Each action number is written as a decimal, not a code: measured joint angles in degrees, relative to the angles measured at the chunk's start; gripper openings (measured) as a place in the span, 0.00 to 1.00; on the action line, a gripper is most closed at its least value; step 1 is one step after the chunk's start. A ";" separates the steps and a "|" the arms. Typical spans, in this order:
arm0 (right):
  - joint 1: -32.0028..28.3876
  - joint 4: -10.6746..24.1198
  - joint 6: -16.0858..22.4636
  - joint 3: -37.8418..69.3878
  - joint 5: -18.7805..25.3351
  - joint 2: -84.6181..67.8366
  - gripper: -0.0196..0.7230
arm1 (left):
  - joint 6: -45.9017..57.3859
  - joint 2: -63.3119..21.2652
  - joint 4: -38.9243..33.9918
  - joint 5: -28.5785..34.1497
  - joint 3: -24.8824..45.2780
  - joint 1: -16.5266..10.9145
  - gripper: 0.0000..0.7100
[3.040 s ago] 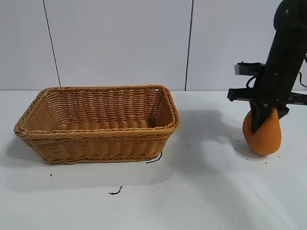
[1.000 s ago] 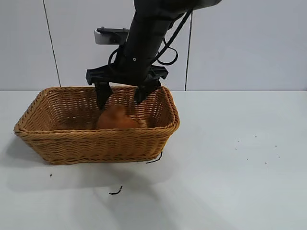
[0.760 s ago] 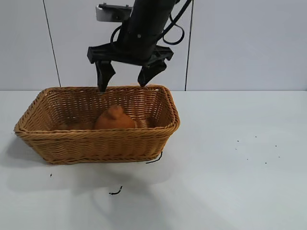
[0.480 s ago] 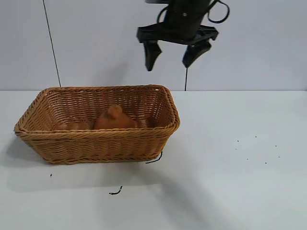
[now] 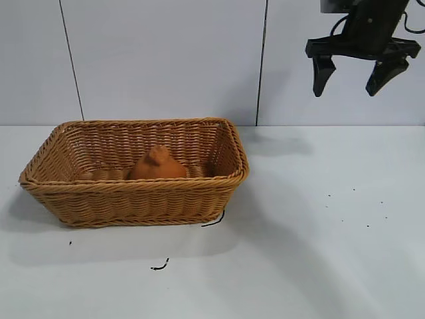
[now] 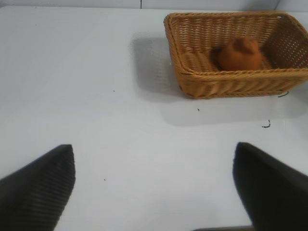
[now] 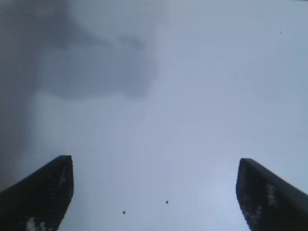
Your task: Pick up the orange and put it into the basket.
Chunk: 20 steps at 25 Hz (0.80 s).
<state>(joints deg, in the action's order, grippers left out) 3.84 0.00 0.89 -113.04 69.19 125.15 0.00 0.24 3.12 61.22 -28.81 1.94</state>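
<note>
orange (image 5: 157, 166): lies inside the wicker basket (image 5: 136, 198), about mid-floor, knobby top up; free of any grip.
basket: on the white counter (image 5: 319, 252), left half of the scene; orange sits below the braided rim.
right gripper (image 5: 352, 74): high over the counter at far right, well apart from the basket; fingers (image 5: 321, 74) spread wide, nothing between them.
left gripper (image 6: 154, 187): parked low near the counter's left side, looking toward the basket; fingers apart, empty.
step in hand: judged to be the retreat after placement; the task looks done.
how to do it well: keep the right arm high and clear of the rim; leave the fingers spread, go to rest without sweeping over the basket.
risk: low; orange looks settled, though whether it leans on the near wall I cannot tell.
counter debris: small dark specks (image 5: 159, 266) near the basket; no obstacle.
</note>
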 joint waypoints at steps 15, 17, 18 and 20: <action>0.00 -0.37 -0.13 40.16 0.11 -24.71 0.91 | 0.00 0.00 0.00 0.00 0.00 0.00 0.90; 0.00 -0.37 -0.13 47.01 0.17 -31.06 0.91 | 0.00 0.00 0.00 0.00 0.00 0.00 0.90; 0.00 -0.37 -0.13 49.67 0.17 -34.45 0.91 | 0.00 0.00 0.00 0.00 0.00 0.00 0.90; 0.00 -0.35 -0.13 55.59 0.30 -41.17 0.91 | 0.00 0.00 0.00 0.10 0.00 0.00 0.90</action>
<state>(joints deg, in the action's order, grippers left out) 3.84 -0.35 0.76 -57.45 69.49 83.99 0.00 0.24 3.12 61.33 -28.81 1.94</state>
